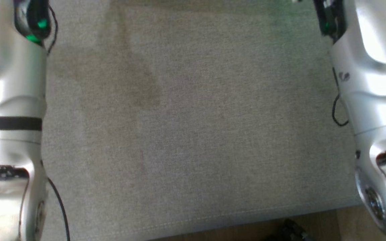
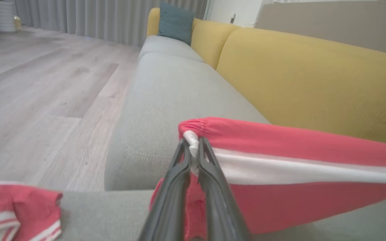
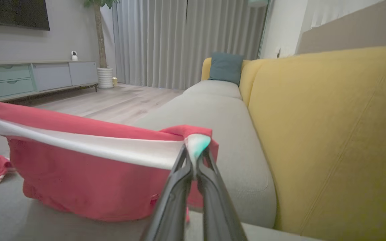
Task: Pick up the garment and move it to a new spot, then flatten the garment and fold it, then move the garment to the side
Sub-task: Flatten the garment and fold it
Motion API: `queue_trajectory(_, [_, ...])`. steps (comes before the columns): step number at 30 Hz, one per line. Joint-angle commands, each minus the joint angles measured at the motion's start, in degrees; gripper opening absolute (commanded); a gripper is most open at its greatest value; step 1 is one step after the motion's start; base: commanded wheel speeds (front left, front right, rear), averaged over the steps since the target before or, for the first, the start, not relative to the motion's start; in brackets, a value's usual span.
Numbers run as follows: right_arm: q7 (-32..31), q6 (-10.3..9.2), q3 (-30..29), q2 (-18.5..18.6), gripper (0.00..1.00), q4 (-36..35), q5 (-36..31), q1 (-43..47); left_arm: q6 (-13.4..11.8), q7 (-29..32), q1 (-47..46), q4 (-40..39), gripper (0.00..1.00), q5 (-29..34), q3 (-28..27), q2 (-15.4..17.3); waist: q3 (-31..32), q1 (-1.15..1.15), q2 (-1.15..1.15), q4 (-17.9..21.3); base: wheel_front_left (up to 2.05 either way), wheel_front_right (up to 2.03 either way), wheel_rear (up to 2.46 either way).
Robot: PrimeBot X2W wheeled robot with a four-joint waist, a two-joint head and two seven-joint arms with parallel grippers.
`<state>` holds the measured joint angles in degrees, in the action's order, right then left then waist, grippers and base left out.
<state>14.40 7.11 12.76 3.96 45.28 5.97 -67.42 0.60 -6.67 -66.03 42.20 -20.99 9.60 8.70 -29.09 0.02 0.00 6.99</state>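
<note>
The garment (image 2: 297,160) is red with a white band, and it hangs stretched in the air between my two grippers above the grey seat. In the left wrist view my left gripper (image 2: 193,147) is shut on one bunched end of its edge. In the right wrist view my right gripper (image 3: 194,150) is shut on the other end, and the garment (image 3: 89,174) sags so its lower part touches the seat. In the head view my two pale forearms (image 1: 12,100) reach up each side.
A grey seat cushion (image 1: 193,134) lies before me, its front edge low in the head view with wood floor (image 1: 246,231) beyond. Yellow sofa backrests (image 3: 330,134) stand alongside. A second red-and-white heap of cloth (image 2: 18,211) lies on the seat. A teal pillow (image 3: 224,68) sits far off.
</note>
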Motion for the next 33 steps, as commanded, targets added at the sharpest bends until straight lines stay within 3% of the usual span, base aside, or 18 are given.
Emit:
queue_trajectory(1, [0.57, 0.37, 0.12, -1.07, 0.0, -1.98, 0.95, 1.05, 0.56, -1.54, -0.82, -0.31, 0.0, -1.48, -1.66, 2.04, -1.21, -0.02, 0.0, -0.46, 0.0, 0.0, 0.0])
queue_trajectory(10, [0.59, 0.37, -0.72, -1.08, 0.0, -7.55, 1.95, 9.78, 4.41, -5.73, 3.73, 3.1, 0.0, -6.79, -3.54, -0.85, 0.6, -0.02, 0.0, -1.57, 0.0, 0.0, 0.0])
queue_trajectory(17, [0.59, 0.37, -1.76, -1.08, 0.0, -16.41, 1.75, 20.78, 6.19, -7.41, 14.55, -4.12, 0.0, -9.61, -3.46, -0.88, 5.32, -0.02, 0.0, -1.9, 0.0, 0.0, 0.0])
queue_trajectory(23, [0.6, 0.37, -1.5, -1.08, 0.0, -22.18, 2.09, 30.78, 5.93, -8.12, 28.07, -14.3, 0.0, -7.56, -2.23, -0.65, 10.2, -0.02, 0.0, -2.58, 0.0, 0.0, 0.0])
queue_trajectory(33, [-0.36, 0.37, -3.17, 0.06, 0.0, -33.2, 2.7, 49.05, 2.94, -8.3, 51.9, -32.21, 0.0, -6.88, -1.96, -3.78, 17.53, -0.02, 0.0, -3.12, 0.0, 0.0, 0.0])
